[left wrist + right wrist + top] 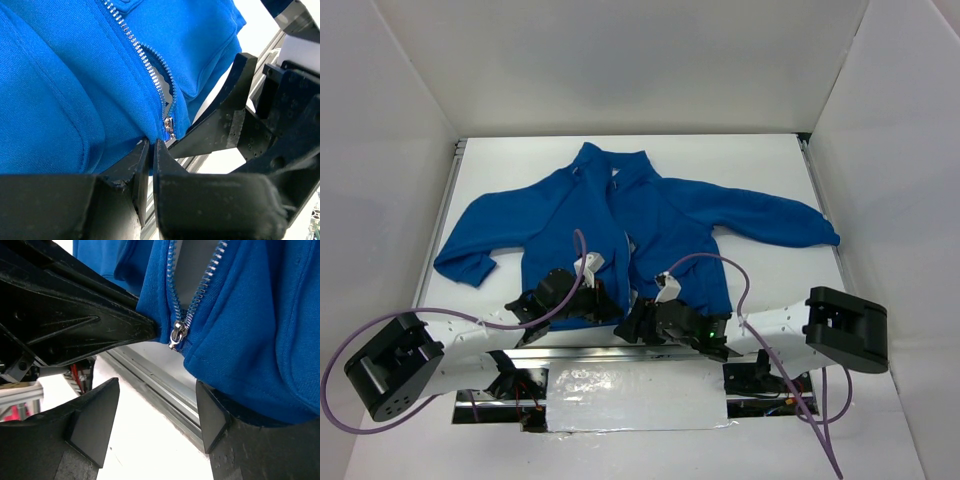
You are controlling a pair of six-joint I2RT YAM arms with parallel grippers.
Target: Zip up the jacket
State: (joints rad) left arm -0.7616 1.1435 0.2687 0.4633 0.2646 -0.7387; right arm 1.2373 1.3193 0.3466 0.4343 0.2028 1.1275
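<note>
From above: shows the jacket (650, 215) spread front-up on the white tabletop (760, 160), collar toward the far wall, sleeves flung wide, hem at the near metal rail (620, 352). Leaves bare room beyond the collar, less by the cuff on the right arm's side, which is close to the tabletop's edge. Puts the left claw (610, 303) and right claw (635, 323) crowded together at the hem's middle.

At the left wrist: finds soft napped fleece and a pale toothed zipper (135, 42) parted low over light lining, with the silver slider (169, 126) at the very bottom. Has the left claw nearly closed, pinching the hem just beside the slider. Catches the right claw's matte, angular fingers close by.

At the right wrist: looks down on the stitched hem. Shows the right claw spread wide, gripping nothing, with the slider above its gap and fleece against one finger (225, 415). Reveals the left claw's tip meeting the hem.
</note>
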